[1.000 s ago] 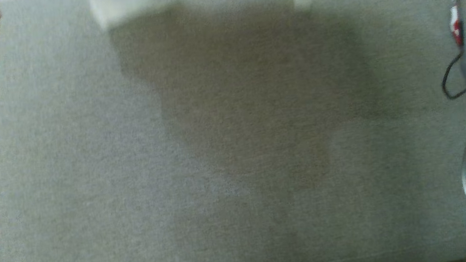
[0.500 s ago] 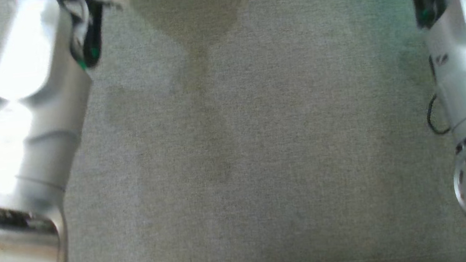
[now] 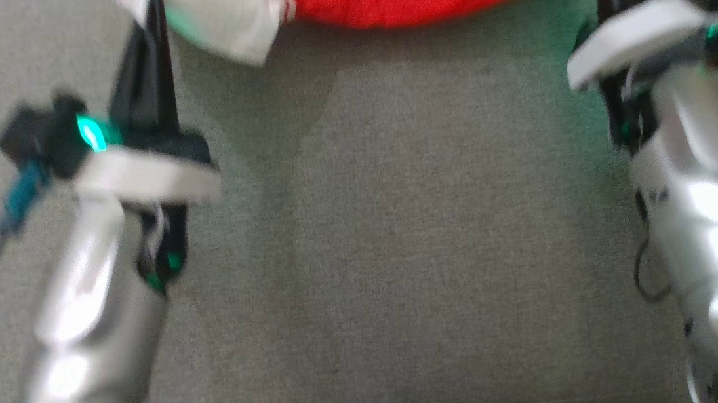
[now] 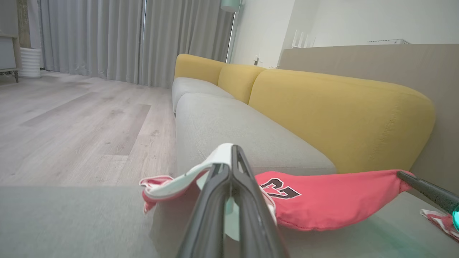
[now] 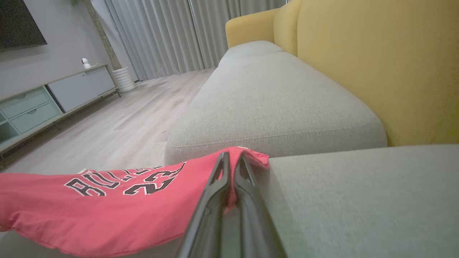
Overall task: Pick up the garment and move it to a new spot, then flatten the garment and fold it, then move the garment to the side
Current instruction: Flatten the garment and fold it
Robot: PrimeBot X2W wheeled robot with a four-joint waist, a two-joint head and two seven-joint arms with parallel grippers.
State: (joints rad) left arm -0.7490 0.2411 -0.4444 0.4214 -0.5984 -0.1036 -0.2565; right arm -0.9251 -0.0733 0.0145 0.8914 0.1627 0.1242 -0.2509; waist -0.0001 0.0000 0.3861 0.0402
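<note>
Garment [image 5: 107,208], a red jersey with black-and-white lettering and numerals, hangs stretched from the left gripper [image 4: 232,154] to the right gripper [image 5: 232,157] above the grey seat cushion [image 3: 404,256]; its middle sags toward the cushion, though whether it touches cannot be told; the left jaws are clamped together on a white-trimmed edge of the garment, which folds over their tips; the right jaws are pinched tight on the opposite red edge; in the blurred head view the garment sits at the far side of the cushion, with the two grippers reaching toward it from the cushion's left and right; yellow backrest [image 4: 340,118] rises behind the cushion; pale wooden floor [image 4: 71,118] and grey curtains [image 4: 107,39] lie beyond the cushion's end.
</note>
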